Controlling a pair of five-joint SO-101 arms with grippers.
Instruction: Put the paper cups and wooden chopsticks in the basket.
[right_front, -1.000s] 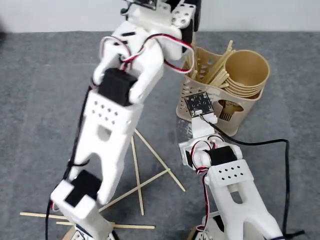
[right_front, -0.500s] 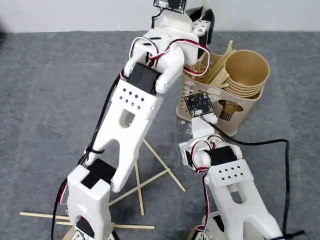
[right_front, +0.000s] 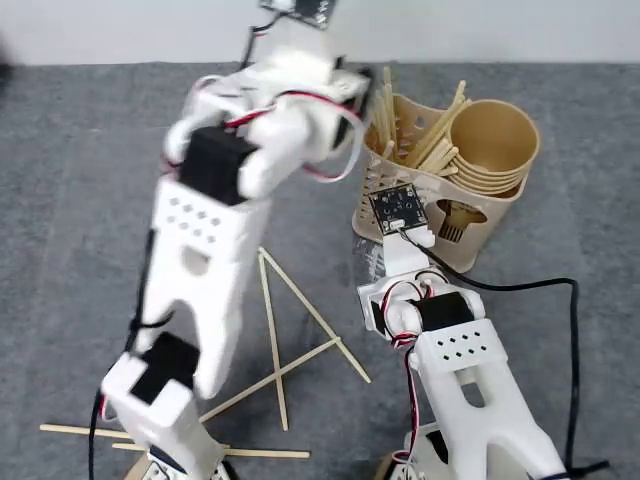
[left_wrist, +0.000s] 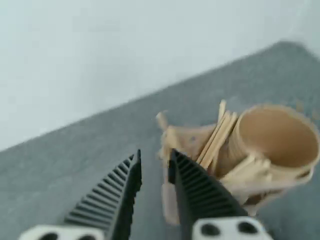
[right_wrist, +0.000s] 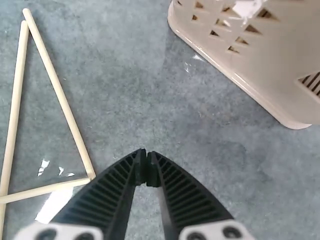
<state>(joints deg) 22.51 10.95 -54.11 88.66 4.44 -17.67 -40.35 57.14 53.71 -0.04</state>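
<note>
Task things: the basket (right_front: 480, 245) stands upright at the far right of the table (right_front: 80, 200). A stack of paper cups (right_front: 495, 140) is nested inside, w/ stowed chopsticks (right_front: 430, 135) leaning beside the stack, on the side twd the L arm. Divider btwn them: can't tell.
Left to do: loose chopsticks (right_front: 272, 335) lie flat on the table in front of the arms, several crossing, w/ a few more at the near-left edge. Cups part looks done (judgement).
L gripper (left_wrist: 155, 156): up in the air near the basket's rim, fingers a little apart, nothing btwn them.
R gripper (right_wrist: 146, 154): low over the table just beside the basket's foot, fingers pressed together, holding nothing. Two loose sticks meet in a point near it.
Step in hand (judgement): prob. fetching the next loose stick w/ the R arm, as the L arm draws back from the basket.
How to do it well: open before descent. Come down across a stick, not along it, and grip near mid-length so it hangs level. Choose one lying on top and grip away from the crossings, so neighbours aren't dragged. Tilt one end down over the chopstick side and release only once the tip is inside the rim. Keep off the L arm, which is still close to the basket.
Risk: a thin stick may roll or slip, and the basket, prob. light, could tip if knocked.
Writing/brands: none legible. The basket front has a cut-out (right_front: 460, 220), a shape, not text. Camera board (right_front: 400, 207) on the R arm: marks too small to read.
</note>
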